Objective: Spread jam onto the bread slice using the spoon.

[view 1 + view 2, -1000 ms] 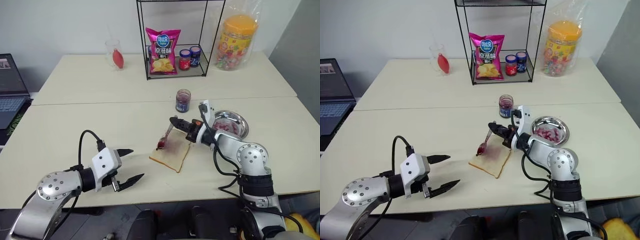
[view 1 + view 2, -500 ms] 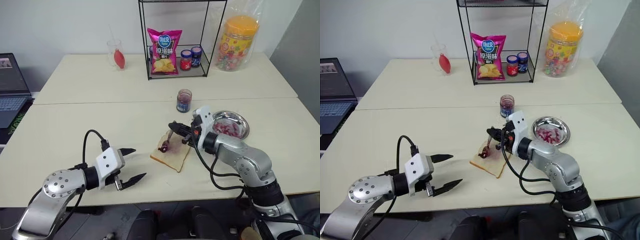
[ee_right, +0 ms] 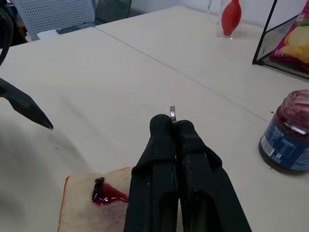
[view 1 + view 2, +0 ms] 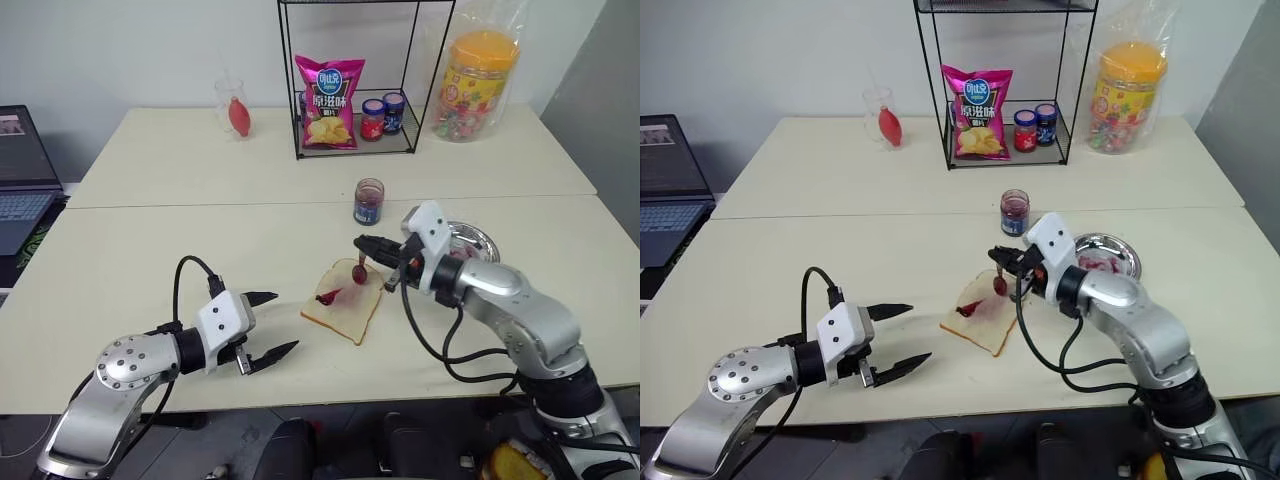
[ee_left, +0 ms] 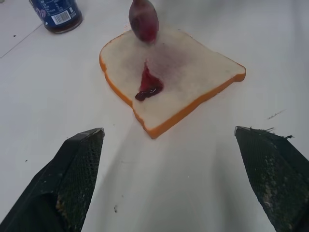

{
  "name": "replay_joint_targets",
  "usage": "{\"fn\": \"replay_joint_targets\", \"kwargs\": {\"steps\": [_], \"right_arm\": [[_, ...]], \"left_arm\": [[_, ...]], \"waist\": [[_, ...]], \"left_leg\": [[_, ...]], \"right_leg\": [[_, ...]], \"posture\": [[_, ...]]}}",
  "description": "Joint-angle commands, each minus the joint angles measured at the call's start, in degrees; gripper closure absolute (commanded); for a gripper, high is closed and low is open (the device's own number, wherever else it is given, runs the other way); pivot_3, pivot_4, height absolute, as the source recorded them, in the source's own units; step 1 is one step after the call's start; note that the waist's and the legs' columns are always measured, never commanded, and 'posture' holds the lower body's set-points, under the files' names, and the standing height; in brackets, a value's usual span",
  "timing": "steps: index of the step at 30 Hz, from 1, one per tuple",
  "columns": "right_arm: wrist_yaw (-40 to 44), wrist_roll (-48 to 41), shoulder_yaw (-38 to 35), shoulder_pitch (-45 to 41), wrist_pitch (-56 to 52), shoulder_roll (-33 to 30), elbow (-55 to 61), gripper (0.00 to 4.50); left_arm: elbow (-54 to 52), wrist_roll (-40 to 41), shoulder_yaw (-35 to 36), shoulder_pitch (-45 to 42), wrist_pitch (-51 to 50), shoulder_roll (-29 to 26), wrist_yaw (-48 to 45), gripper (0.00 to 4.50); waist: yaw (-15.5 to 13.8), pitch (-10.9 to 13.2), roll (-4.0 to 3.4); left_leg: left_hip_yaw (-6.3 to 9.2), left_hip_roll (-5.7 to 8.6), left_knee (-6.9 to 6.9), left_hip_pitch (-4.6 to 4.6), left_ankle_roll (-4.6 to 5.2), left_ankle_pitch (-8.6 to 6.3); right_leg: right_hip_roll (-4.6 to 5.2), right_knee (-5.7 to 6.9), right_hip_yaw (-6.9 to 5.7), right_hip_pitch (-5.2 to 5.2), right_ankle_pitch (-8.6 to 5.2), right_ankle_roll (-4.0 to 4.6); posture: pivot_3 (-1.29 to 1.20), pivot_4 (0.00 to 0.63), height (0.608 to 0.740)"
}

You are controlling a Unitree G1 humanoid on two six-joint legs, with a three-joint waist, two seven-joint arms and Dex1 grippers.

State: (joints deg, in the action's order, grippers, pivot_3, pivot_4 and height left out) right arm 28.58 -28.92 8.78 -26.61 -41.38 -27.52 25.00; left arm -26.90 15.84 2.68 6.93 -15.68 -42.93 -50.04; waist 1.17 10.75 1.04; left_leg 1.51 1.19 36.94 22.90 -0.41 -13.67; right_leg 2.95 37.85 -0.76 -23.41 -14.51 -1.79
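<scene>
Right end effector clamps a jam-smeared spoon above the bread slice.
Left end effector gapes empty; jam sits on the bread, more in the jar.

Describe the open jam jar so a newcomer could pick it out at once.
On the near cream table, look just past the square white bread slice toward the black wire rack. The small glass jam jar with a blue label stands there alone, lidless, unlike the two capped jars inside the rack.
</scene>
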Motion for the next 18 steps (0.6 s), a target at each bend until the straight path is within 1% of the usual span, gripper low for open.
{"fn": "replay_joint_targets", "kwargs": {"steps": [1, 4, 7, 9, 10, 13, 18], "right_arm": [[-1.0, -7.8, -5.7, -2.1, -5.4, 2.7, 3.2, 4.43], [-5.8, -15.9, -10.9, -2.1, -11.5, 8.1, 2.4, 4.43], [-10.1, -22.0, -14.5, -2.1, -16.1, 11.9, 1.6, 4.43], [-12.0, -24.9, -15.7, -1.7, -18.3, 13.7, 0.9, 4.43], [-10.8, -23.7, -13.8, -0.2, -17.8, 13.8, 0.2, 4.43], [-10.3, -22.2, -10.4, 2.5, -17.0, 17.0, -3.7, 4.43], [-12.3, -22.1, -10.3, 1.0, -15.7, 23.8, -12.2, 4.43]], "left_arm": [[-0.3, -0.2, 0.3, -1.1, 1.8, 0.4, 0.4, 0.0], [0.3, -0.3, 0.6, -1.9, 2.1, 0.6, 0.5, 0.0], [0.5, -0.3, 0.7, -2.1, 2.4, 0.5, 0.5, 0.0], [0.6, -0.3, 1.0, -2.0, 2.4, 0.4, 0.6, 0.0], [0.5, -0.2, 1.4, -1.4, 2.5, 0.3, 0.7, 0.0], [0.6, 0.0, 3.0, 0.8, 3.7, -0.4, 0.0, 0.0], [0.9, 0.7, 3.9, 1.1, 3.8, -0.8, -0.7, 0.0]], "waist": [[0.0, 0.0, 0.0], [0.0, 0.0, 0.0], [0.0, 0.0, 0.0], [0.0, 0.0, 0.0], [0.0, 0.0, 0.0], [0.3, -0.1, 0.1], [0.5, 0.0, 0.05]], "left_leg": [[0.01, -0.01, 0.0, 0.0, 0.0, 0.0], [0.04, -0.02, -0.01, 0.0, 0.0, 0.0], [0.01, -0.02, -0.02, 0.01, 0.0, 0.0], [0.01, -0.02, -0.02, 0.02, 0.0, 0.0], [0.01, -0.01, -0.01, 0.02, 0.0, 0.0], [0.01, -0.01, -0.04, 0.01, 0.0, 0.0], [-0.03, -0.04, -0.03, -0.02, 0.0, 0.0]], "right_leg": [[0.0, 0.0, -0.01, 0.0, 0.0, 0.0], [-0.01, 0.03, -0.02, 0.0, 0.0, 0.01], [0.0, 0.03, 0.01, 0.0, 0.14, 0.24], [0.01, 0.01, 0.01, 0.0, 0.15, 0.24], [0.01, 0.01, 0.01, 0.0, 0.15, 0.24], [0.01, 0.01, 0.0, -0.01, 0.14, 0.23], [-0.01, 0.1, 0.01, -0.07, 0.11, 0.23]], "posture": [[0.0, 0.15, 0.74], [0.0, 0.15, 0.74], [0.0, 0.15, 0.74], [0.0, 0.15, 0.74], [0.0, 0.15, 0.74], [0.0, 0.15, 0.74], [0.0, 0.15, 0.74]]}}
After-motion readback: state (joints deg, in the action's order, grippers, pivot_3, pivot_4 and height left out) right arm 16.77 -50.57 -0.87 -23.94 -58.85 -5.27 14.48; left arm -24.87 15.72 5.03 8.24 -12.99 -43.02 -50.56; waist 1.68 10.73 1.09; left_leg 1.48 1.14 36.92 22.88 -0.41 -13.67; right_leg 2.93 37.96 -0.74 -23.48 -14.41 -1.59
